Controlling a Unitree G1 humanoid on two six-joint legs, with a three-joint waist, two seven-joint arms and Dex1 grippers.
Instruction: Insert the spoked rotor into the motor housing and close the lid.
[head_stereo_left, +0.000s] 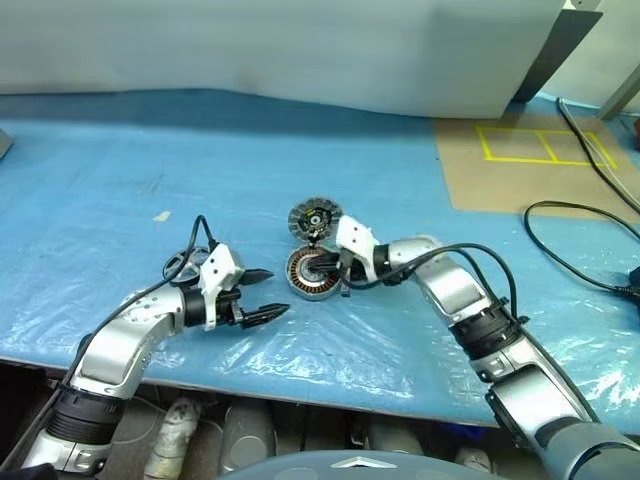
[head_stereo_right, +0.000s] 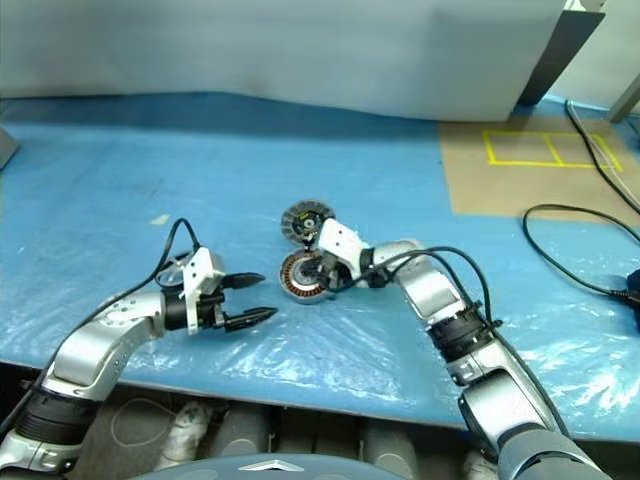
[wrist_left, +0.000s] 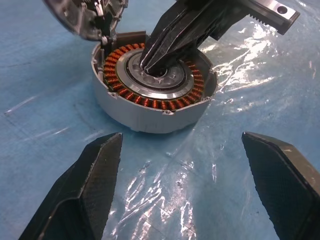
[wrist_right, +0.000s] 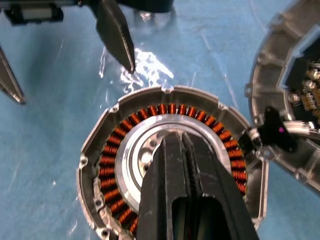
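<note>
**Right fingers pressed shut at the middle of the motor housing, left fingers spread and empty**

My right gripper (wrist_right: 177, 145) is clenched: its two black fingers lie flat against each other with no gap, and their tips are at the metal hub in the middle of the motor housing. I cannot tell whether they pinch any part of it or merely press on it. The rotor, a pale silver wheel, lies on the table behind my left gripper, not in the motor housing (wrist_left: 150, 107), which rests flat on the blue plastic-covered table (head_stereo_left: 150, 150), roughly in the middle of the scene.

My left gripper (head_stereo_left: 268, 293) is spread wide and holds nothing. It hovers just left of the housing, fingers pointing right towards it, and does not touch it. From the left wrist view both of its fingers (wrist_left: 87, 195) stand well apart, with bare blue sheet between them.

The lid (head_stereo_left: 314, 218) lies just beyond the housing, on its far side, touching or almost touching its rim; its finned face with the black hub is turned up. It is not on the housing.

I can read no brand, label or writing on any part. To the far right a brown board (head_stereo_left: 520, 165) carries yellow tape (head_stereo_left: 540, 145) laid in rectangles, and a black cable (head_stereo_left: 570, 260) loops across the table there.
</note>
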